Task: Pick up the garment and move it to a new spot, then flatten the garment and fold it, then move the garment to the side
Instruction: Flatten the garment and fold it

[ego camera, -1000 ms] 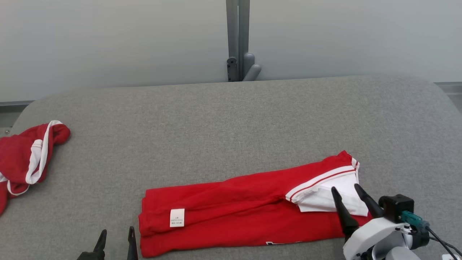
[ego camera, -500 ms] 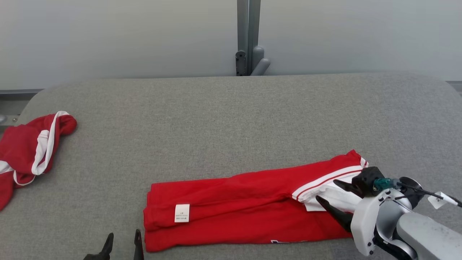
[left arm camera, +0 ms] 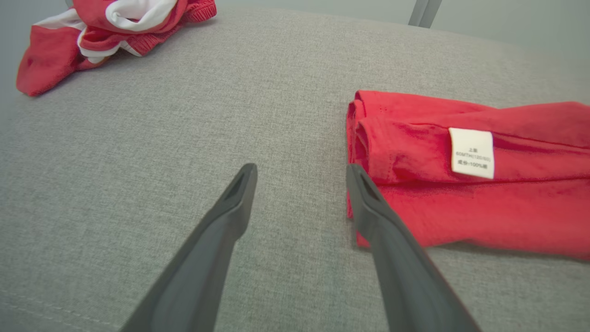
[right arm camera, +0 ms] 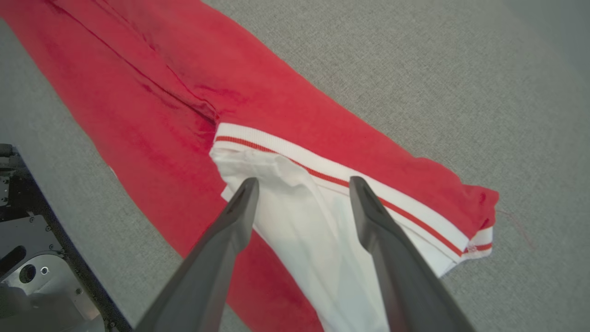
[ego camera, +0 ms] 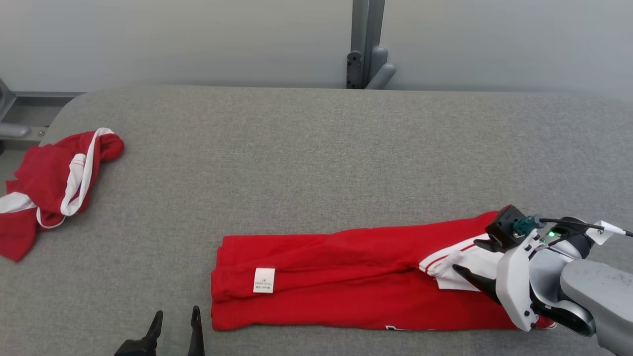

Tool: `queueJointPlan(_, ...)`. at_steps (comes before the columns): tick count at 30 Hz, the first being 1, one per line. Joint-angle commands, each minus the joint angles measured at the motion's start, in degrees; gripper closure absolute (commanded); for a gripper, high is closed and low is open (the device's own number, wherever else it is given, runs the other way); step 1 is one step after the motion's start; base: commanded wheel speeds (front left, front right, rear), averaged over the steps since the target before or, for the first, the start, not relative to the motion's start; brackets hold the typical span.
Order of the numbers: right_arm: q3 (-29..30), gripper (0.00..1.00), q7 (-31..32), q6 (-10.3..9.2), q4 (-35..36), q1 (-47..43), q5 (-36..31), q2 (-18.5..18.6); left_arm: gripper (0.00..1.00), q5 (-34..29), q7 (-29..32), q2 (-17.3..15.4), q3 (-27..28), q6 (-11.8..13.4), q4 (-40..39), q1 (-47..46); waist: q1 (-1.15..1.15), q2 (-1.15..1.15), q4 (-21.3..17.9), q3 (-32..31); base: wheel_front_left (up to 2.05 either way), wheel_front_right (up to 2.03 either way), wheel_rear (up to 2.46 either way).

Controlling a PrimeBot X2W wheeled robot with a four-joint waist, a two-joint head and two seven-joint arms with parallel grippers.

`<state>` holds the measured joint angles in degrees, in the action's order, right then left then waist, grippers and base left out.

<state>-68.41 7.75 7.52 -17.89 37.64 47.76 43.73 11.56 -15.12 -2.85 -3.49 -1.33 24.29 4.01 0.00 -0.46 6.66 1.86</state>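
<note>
Right end effector (ego camera: 467, 255): jaws spread wide, nothing between them. The tips sit over the white panel (right arm camera: 304, 240) at the right end of the garment (ego camera: 346, 277), just inside its red-and-white striped band. In the head view the lower finger seems to lie on the white cloth. I cannot tell from any view whether it actually touches.

Left end effector (ego camera: 177, 316): also wide open and empty. It sits just beside the garment's left end, off the near corner. In the left wrist view one finger lines up with the red edge, but no cloth is pinched. Contact not confirmed.

Garment: lies on the grey table (ego camera: 316, 148) as a long, narrow red band with its sides folded in lengthways. The white care label (ego camera: 264, 280) faces up near the left end. The cloth is mostly flat, with a soft ridge along the middle.

A second, crumpled red-and-white piece of clothing (ego camera: 54, 183) lies well apart from the garment, beyond its left end.

Progress (my judgement):
- Placing and flattening look done.
- Lengthways folds look done.
- Left to do: the crosswise fold, end over end.
- Left to do: the move to the side.

Both end effectors are at opposite ends of the garment, which suits starting that crosswise fold.
</note>
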Motion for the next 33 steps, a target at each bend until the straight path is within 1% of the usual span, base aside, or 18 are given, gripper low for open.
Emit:
queueJointPlan(1, -0.84, 0.00, 0.06, -0.06, -0.45, 0.79, 1.23, 0.08, 0.00, 0.35, -0.02, -0.11, 0.18, 0.07, 0.01, -1.28, 0.00, 0.46, 0.95, 0.95, 0.00, 0.00, 0.00)
queueJointPlan(3, -2.44, 0.00, 0.43, -0.05, -0.70, 1.78, 1.89, 0.17, 0.00, 0.50, -0.02, -0.12, 0.14, 0.10, 0.02, -1.36, 0.00, 0.46, 1.24, 1.30, 0.00, 0.00, 0.00)
queueJointPlan(4, -2.96, 0.10, 0.52, -0.06, -0.79, 2.05, 2.72, 0.22, 0.00, 0.57, -0.02, -0.12, 0.09, 0.13, -0.02, -1.43, 0.00, 0.46, 1.32, 1.51, 0.00, 0.00, 0.00)
queueJointPlan(5, -3.41, 0.51, 0.32, -0.06, -0.79, 2.39, 3.07, 0.23, 0.00, 0.62, -0.02, -0.12, 0.07, 0.19, -0.06, -1.53, 0.00, 0.46, 1.36, 1.63, 0.00, 0.00, 0.00)
queueJointPlan(6, -3.73, 0.80, 0.00, -0.06, -0.61, 2.75, 3.23, 0.29, 0.00, 0.67, -0.02, -0.12, 0.08, 0.23, -0.13, -1.61, 0.00, 0.46, 1.35, 1.74, 0.00, 0.00, 0.00)
queueJointPlan(7, -3.97, 1.00, -0.22, -0.06, -0.21, 2.91, 3.49, 0.37, 0.00, 0.69, -0.02, -0.12, 0.11, 0.24, -0.21, -1.66, 0.00, 0.46, 1.26, 1.84, 0.00, 0.00, 0.00)
queueJointPlan(11, -4.58, 1.00, -0.98, -0.06, 0.75, 2.92, 3.77, 0.66, 0.00, 0.99, -0.02, -0.12, 0.17, 0.35, -0.42, -1.49, 0.00, 0.46, 0.56, 1.63, 0.00, 0.00, 0.00)
queueJointPlan(19, -5.03, 1.00, -4.47, -0.06, 3.39, 0.72, 4.38, -0.03, 0.00, 1.39, -0.02, -0.12, 0.03, 0.19, -0.38, -0.54, 0.00, 0.46, -2.76, 0.05, 0.00, 0.00, 0.00)
queueJointPlan(20, -5.06, 0.91, -4.83, -0.06, 3.66, 0.19, 4.71, -0.24, 0.00, 1.44, -0.02, -0.12, -0.01, 0.27, -0.40, -0.44, 0.00, 0.46, -3.20, -0.18, 0.00, 0.00, 0.00)
queueJointPlan(21, -5.02, 0.85, -5.06, -0.06, 4.02, -0.27, 4.87, -0.39, 0.00, 1.52, -0.02, -0.12, 0.00, 0.42, -0.43, -0.27, 0.00, 0.46, -3.65, -0.43, 0.00, 0.00, 0.00)
queueJointPlan(22, -5.00, 0.87, -5.19, -0.06, 4.35, -1.02, 5.44, -0.57, 0.00, 1.52, -0.02, -0.12, 0.03, 0.41, -0.42, -0.12, 0.00, 0.46, -4.10, -0.67, 0.00, 0.00, 0.00)
queueJointPlan(24, -5.02, 0.87, -5.26, -0.06, 5.09, -2.55, 5.75, -0.87, 0.00, 1.27, -0.02, -0.12, 0.24, 0.23, -0.39, 0.08, 0.00, 0.46, -5.03, -0.93, 0.00, 0.00, 0.00)
queueJointPlan(25, -5.04, 0.66, -4.95, -0.06, 5.66, -4.45, 6.72, -1.13, 0.00, 1.17, -0.02, -0.12, 0.42, 0.19, -0.32, 0.26, 0.00, 0.46, -5.89, -1.16, 0.00, 0.00, 0.00)
queueJointPlan(26, -5.03, 0.53, -4.90, -0.06, 5.83, -5.12, 6.91, -1.21, 0.00, 1.21, -0.02, -0.12, 0.48, 0.21, -0.32, 0.31, 0.00, 0.46, -6.30, -1.23, 0.00, 0.00, 0.00)
queueJointPlan(27, -5.00, 0.00, -5.30, -0.06, 5.88, -5.74, 7.55, -1.31, 0.00, 1.18, -0.02, -0.12, 0.50, 0.20, -0.36, 0.27, 0.00, 0.46, -6.63, -1.25, 0.00, 0.00, 0.00)
queueJointPlan(33, -4.20, 0.00, -10.91, -0.06, 6.50, -8.92, 11.00, -1.89, 0.00, 0.99, -0.02, -0.12, 0.54, 0.31, -0.64, 0.27, 0.00, 0.46, -8.03, -1.38, 0.00, 0.00, 0.00)
